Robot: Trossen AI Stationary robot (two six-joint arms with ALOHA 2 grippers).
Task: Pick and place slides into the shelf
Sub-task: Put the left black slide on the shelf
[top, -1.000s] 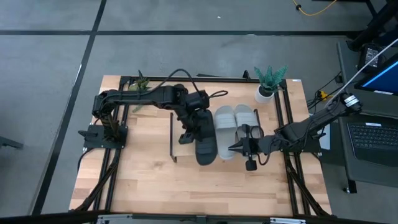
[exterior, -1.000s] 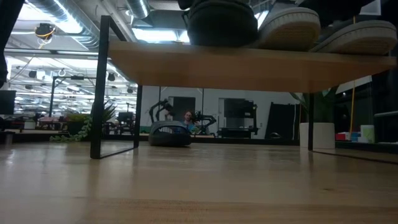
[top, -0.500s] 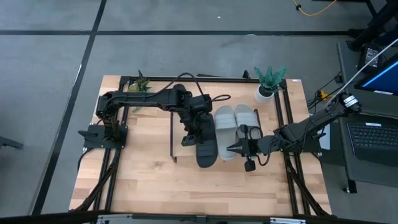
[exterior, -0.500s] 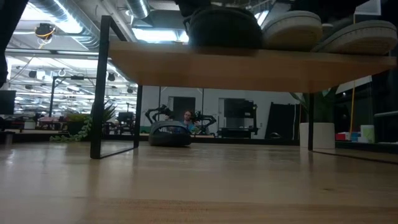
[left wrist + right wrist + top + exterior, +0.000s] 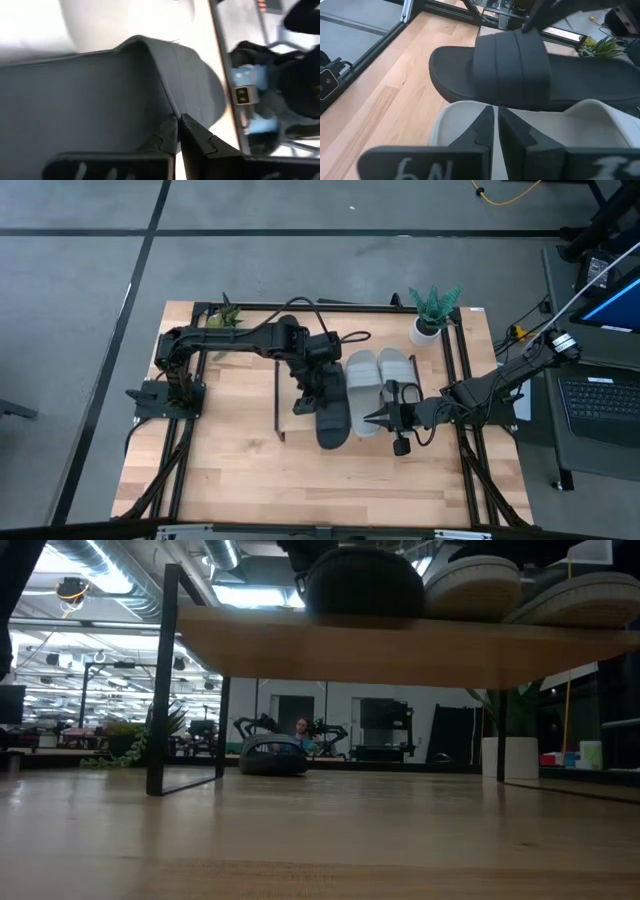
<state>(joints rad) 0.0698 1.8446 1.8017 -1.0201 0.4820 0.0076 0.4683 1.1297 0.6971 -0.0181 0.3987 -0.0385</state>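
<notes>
Three slides on the shelf (image 5: 283, 418), both grippers over them.

On the wooden table (image 5: 230, 470): one low light-wood shelf with black wire end frames, carrying one black slide (image 5: 332, 420) and two light grey slides (image 5: 362, 375), side by side, touching or nearly so, long axes running from the table's far edge toward its near edge; black one sticking out nearest the front edge, toes or heels not told apart. Fourth sandal, a dark one, on the table beyond the shelf. Left gripper (image 5: 178, 131) over the black slide, fingers pinched together at its strap edge. Right gripper (image 5: 495, 122) at the grey pair's near end, fingers nearly together, grip uncertain. One small potted plant (image 5: 432, 312) at the far right corner.
</notes>
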